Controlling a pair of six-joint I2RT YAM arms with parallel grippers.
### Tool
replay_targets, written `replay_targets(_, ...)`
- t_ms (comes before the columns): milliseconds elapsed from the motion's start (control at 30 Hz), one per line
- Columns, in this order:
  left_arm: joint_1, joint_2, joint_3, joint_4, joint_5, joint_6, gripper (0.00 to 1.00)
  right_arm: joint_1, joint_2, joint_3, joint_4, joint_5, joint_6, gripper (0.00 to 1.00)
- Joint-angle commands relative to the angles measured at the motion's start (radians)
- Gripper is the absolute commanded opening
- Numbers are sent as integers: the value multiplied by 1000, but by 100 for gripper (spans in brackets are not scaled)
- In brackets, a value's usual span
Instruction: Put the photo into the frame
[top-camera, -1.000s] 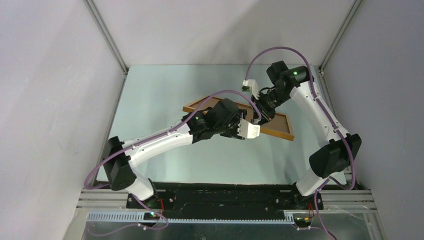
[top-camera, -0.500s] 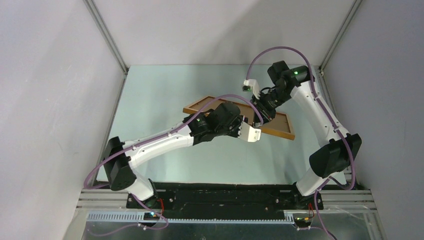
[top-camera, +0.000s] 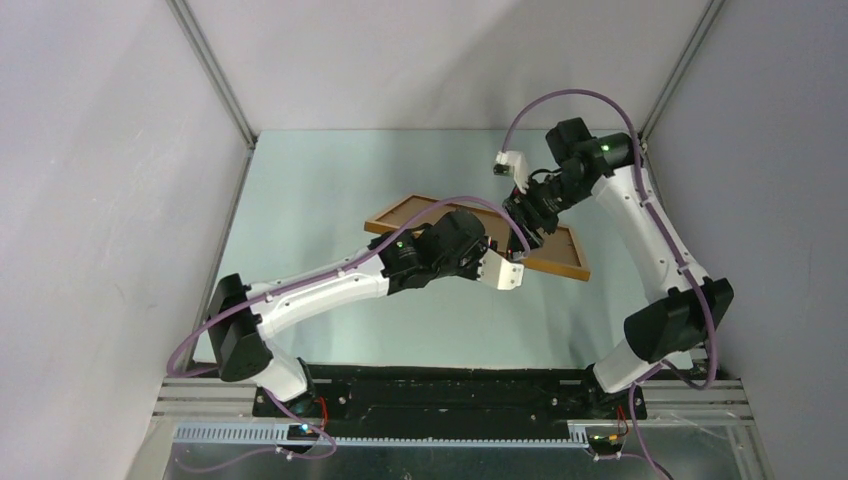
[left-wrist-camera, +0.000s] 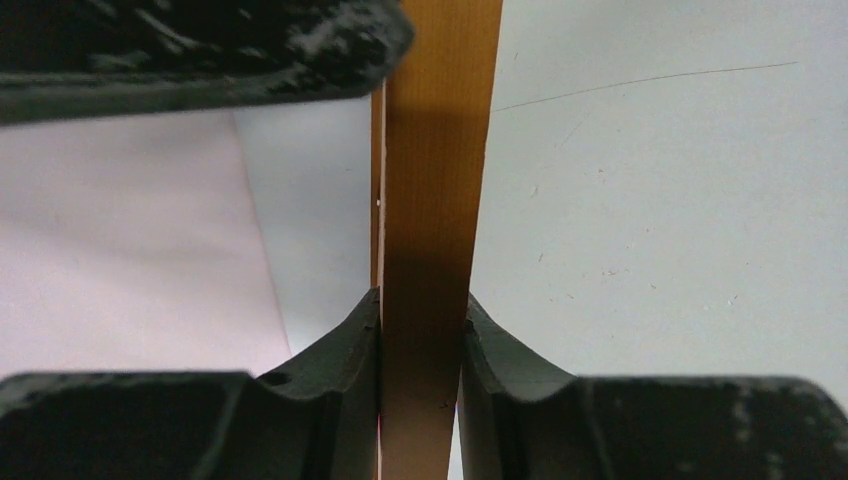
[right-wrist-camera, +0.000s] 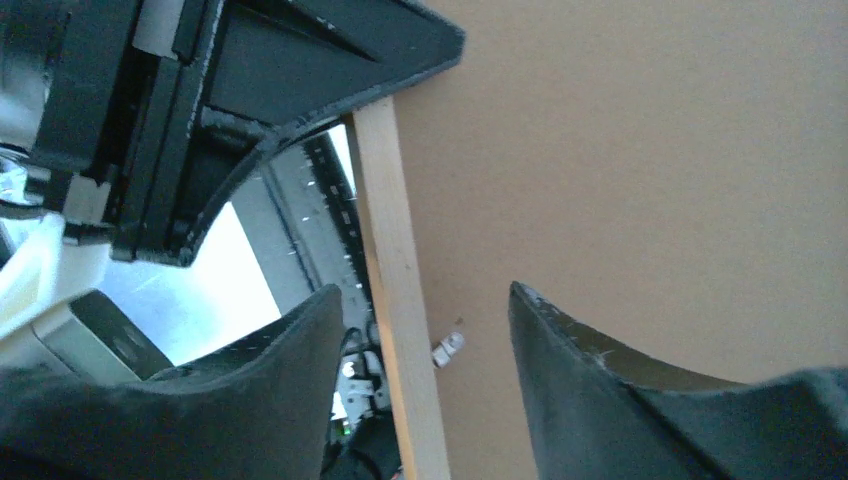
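The pale green table (top-camera: 300, 200) carries both arms. The left arm (top-camera: 320, 290) stretches low from the near left toward the centre. The right arm (top-camera: 650, 230) arches high from the near right and folds back leftward. The frame (top-camera: 555, 268) is at mid-table, with its brown backing board (right-wrist-camera: 650, 180) showing. The left gripper (left-wrist-camera: 420, 330) is clamped on the frame's near rail. The right gripper (right-wrist-camera: 425, 300) is open, its jaws parted on either side of a rail.

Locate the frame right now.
Top view: the frame is over the middle of the table, slightly right of centre. The left gripper is shut on one edge; the open right gripper straddles a rail.
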Motion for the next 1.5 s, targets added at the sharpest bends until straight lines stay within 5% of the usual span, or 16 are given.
replay_targets(0,-12,-58,34,35,-56,-60,0,-32,-115,-38,114,51,89,69)
replay_targets(333,-13,-132,48,0,-97,-165,0,-172,-278,-125,410,130,304,99)
replay_targets(700,-16,-101,270,-142,-45,-318,0,-299,-557,-443,814,206,523,99)
replay_targets(1233,-15,133,783,-368,80,-580,0,-604,-656,-461,1012,94,852,99)
replay_targets(1467,-14,177,843,-388,95,-607,0,-767,-655,-437,1105,23,1043,100)
